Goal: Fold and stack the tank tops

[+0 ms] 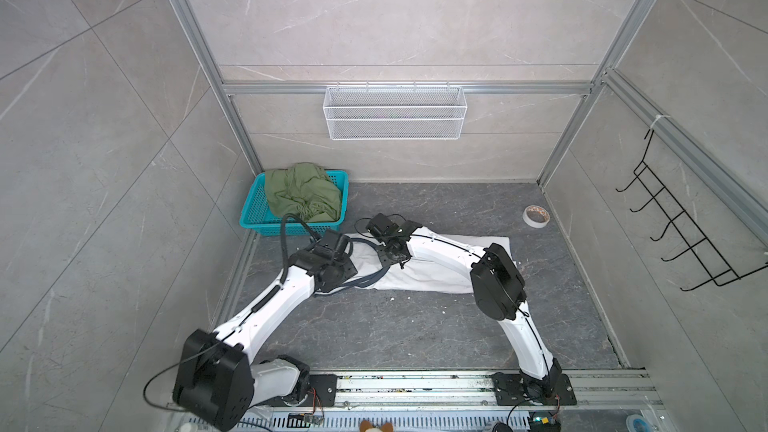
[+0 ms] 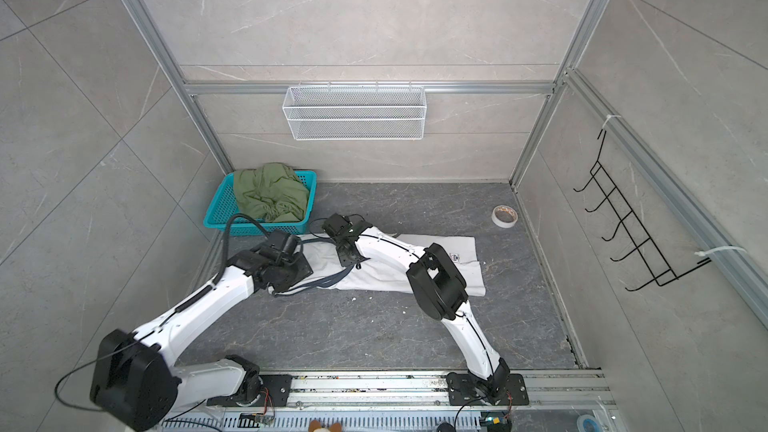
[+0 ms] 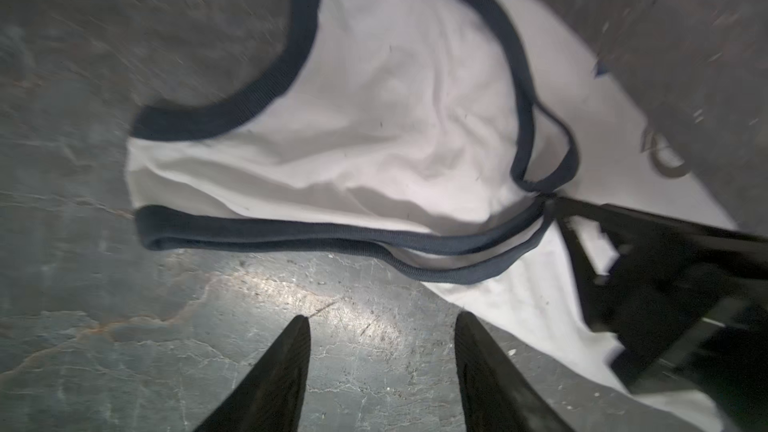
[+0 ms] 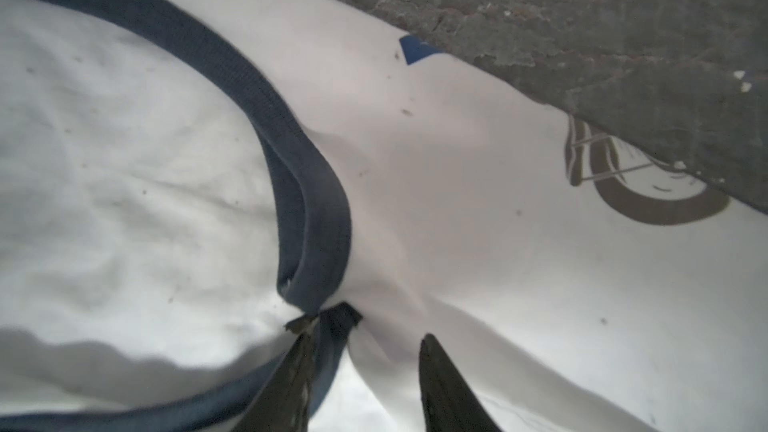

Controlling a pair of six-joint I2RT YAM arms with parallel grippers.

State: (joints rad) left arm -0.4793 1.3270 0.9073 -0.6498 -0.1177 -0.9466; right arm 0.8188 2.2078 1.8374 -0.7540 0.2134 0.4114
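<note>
We're in a robot lab cell built like a small tiled room: stone-look wall panels [image 1: 395, 14] held in aluminium framing [image 1: 185, 22], a white mesh basket [image 1: 395, 118] and black hook rack [image 1: 685, 226] hung up, arm bases [image 1: 536, 394] bolted to a slotted rail [image 1: 415, 386].

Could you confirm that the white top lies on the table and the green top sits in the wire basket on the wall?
Not quite: the green top sits in the teal basket on the table, not in the wire basket on the wall, as both top views show. The white top does lie on the table.
</note>
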